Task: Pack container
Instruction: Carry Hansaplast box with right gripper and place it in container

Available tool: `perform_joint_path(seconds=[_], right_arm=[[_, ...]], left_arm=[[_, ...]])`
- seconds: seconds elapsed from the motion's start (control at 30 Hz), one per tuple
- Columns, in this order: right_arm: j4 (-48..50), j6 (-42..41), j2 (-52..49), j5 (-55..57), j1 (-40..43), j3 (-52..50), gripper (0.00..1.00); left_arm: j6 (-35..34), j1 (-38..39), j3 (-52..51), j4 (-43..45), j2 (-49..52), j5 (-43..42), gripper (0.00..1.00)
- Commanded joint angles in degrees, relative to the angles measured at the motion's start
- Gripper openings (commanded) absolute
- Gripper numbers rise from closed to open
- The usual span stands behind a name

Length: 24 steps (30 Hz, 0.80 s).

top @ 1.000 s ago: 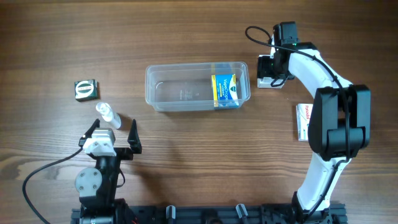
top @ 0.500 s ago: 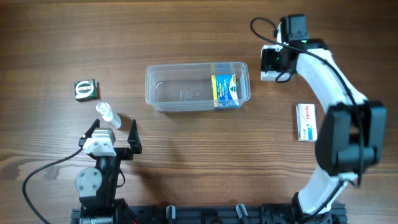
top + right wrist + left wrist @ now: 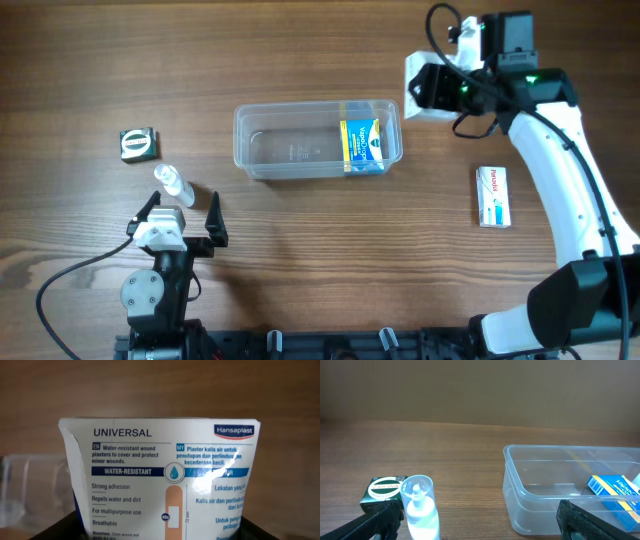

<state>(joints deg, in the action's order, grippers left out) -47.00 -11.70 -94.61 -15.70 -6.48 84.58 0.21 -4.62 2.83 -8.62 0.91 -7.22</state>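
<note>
Container [image 3: 290, 150] holds blue box [image 3: 362, 146]; right pincer [image 3: 438, 90] clamps plaster box [image 3: 160, 485]; left pincer [image 3: 185, 205] apart beside bottle [image 3: 170, 182]

The container [image 3: 290, 150] is a clear plastic tub, rectangular, with rounded corners and a rim around its open top. It stands upright and flat on the worktop [image 3: 320, 260]. It lies near the middle, a little closer to the far edge than to the near edge, and well apart from every corner. Its long sides run parallel to the far edge. The wood shows through its walls and floor. In the left wrist view its near left corner [image 3: 520, 490] looks smooth and glossy. Its left part is bare. In its right end lies one blue and yellow box [image 3: 362, 146], close to the right wall.
</note>
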Motion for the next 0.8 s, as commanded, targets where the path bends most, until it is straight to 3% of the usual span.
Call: perform_joint_path(seconds=[0.0,0.43,0.77], right_arm=[[-1.4,-1.7,0.2,-4.8,-3.4,0.2,0.72],[-2.0,-5.4,-2.8,7.5,-13.3,0.1,0.73],[-1.9,-9.5,-9.3,10.8,-14.7,0.1,0.73]], left_arm=[[1.1,-0.4,-0.3,0.1,0.0,-0.7,1.00],[1.1,-0.4,-0.3,0.1,0.0,-0.7,1.00],[1.1,-0.4,-0.3,0.1,0.0,-0.7,1.00]])
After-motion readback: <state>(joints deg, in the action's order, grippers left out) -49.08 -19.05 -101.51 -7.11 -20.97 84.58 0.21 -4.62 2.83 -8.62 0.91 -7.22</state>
